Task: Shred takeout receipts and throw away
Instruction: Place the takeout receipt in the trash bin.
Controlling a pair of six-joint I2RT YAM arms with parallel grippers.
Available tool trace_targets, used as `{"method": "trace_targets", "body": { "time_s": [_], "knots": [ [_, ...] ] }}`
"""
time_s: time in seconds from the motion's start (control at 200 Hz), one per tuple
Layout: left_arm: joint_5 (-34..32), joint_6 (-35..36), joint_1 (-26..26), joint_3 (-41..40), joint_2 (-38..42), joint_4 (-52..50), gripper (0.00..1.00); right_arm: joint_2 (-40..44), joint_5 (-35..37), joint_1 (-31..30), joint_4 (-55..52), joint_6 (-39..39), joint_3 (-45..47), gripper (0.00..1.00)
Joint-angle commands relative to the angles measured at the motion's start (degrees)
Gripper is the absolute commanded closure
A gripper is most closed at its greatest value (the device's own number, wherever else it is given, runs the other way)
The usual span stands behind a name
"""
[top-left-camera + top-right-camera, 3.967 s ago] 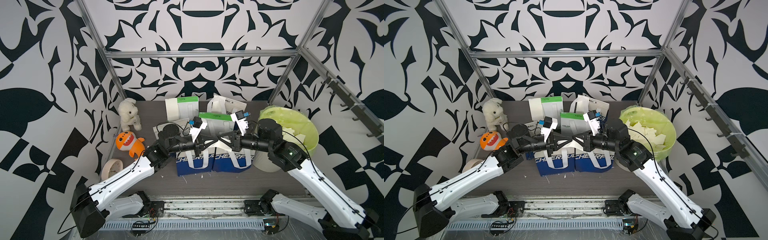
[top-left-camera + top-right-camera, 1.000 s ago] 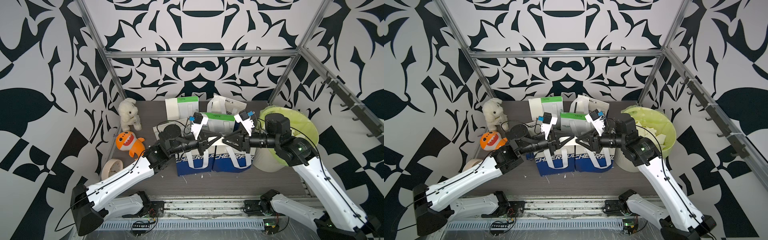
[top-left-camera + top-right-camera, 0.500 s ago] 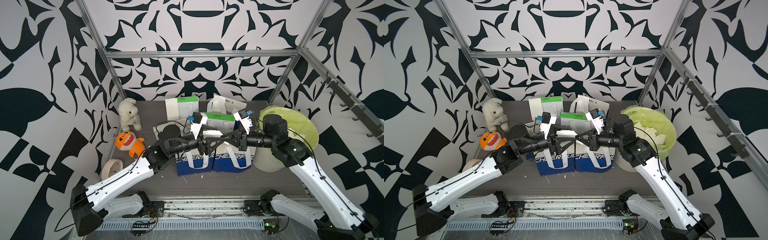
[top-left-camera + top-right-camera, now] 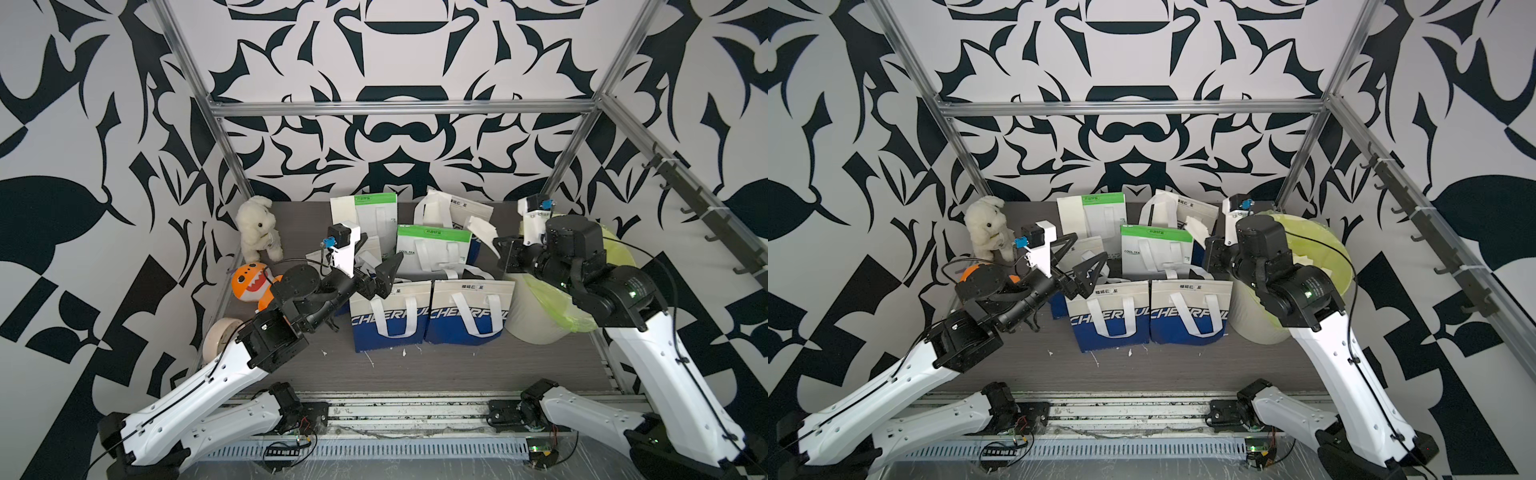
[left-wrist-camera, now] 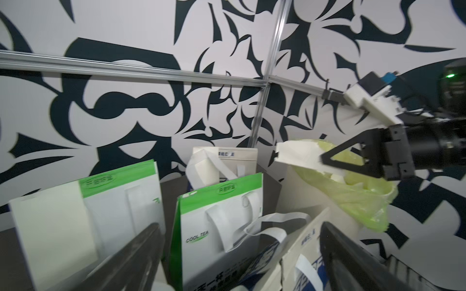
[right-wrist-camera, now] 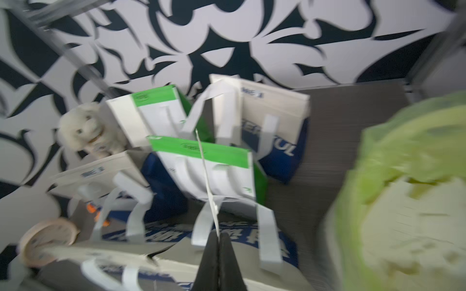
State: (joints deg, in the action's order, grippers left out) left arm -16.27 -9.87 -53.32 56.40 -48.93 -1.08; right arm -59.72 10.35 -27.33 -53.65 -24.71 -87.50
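A torn piece of a takeout receipt (image 4: 481, 227), cream-white, hangs in the air left of the bin, and my right gripper (image 4: 497, 242) is shut on it. The right wrist view shows this receipt piece (image 6: 205, 176) edge-on, rising from the closed right gripper (image 6: 219, 235). The left wrist view shows the receipt piece (image 5: 297, 155) sticking out of the right gripper (image 5: 325, 161) in front of the lime-lined bin (image 5: 353, 196). My left gripper (image 4: 376, 259) is open and empty above the left front bag. More cream paper pieces (image 6: 403, 226) lie in the bin (image 4: 536, 320).
Two white-and-blue bags (image 4: 386, 316) (image 4: 469, 311) stand in front, with green-topped bags (image 4: 432, 249) (image 4: 374, 216) behind them. A white plush (image 4: 257, 228), an orange shark toy (image 4: 249, 282) and a tape roll (image 4: 216, 332) sit at the left. Small paper scraps (image 4: 368, 359) dot the table.
The left gripper opened, let go of the receipt and drew back to the left. The right arm carried the torn piece to the right, towards the bin.
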Motion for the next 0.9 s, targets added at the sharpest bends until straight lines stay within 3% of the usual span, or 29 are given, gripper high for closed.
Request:
{"method": "trace_targets", "body": {
  "time_s": [0.0,0.16,0.345,0.43,0.555,0.755,0.895],
  "knots": [
    [-5.51,2.31,-0.03,-0.55,1.32,-5.06,0.01,0.66,17.87,0.64,-8.53,-2.6,-4.2,1.0],
    [-5.61,3.19,-0.03,-2.23,2.61,-5.64,0.01,-1.74,22.61,8.05,-17.3,-1.18,-6.94,1.0],
    [-4.47,3.43,-0.02,-3.62,2.87,-6.3,0.01,-3.65,7.61,25.02,-18.41,3.19,-5.8,1.0],
    [-4.15,3.99,0.01,-3.74,2.96,-6.55,0.01,-5.02,2.05,26.88,-18.57,4.23,-5.25,0.58],
    [-4.1,6.42,-0.03,-2.95,2.83,-7.97,0.01,-6.34,-2.26,26.92,-18.6,3.87,-5.6,0.31],
    [-3.68,11.08,0.01,-0.64,1.24,-10.3,0.01,-7.51,-5.61,26.91,-17.12,4.96,-8.7,0.3],
    [-3.52,11.08,1.92,3.71,-3.44,-12.37,0.01,-7.07,-20.54,26.95,-8.9,6.68,-9.63,0.39]
  ]
}}
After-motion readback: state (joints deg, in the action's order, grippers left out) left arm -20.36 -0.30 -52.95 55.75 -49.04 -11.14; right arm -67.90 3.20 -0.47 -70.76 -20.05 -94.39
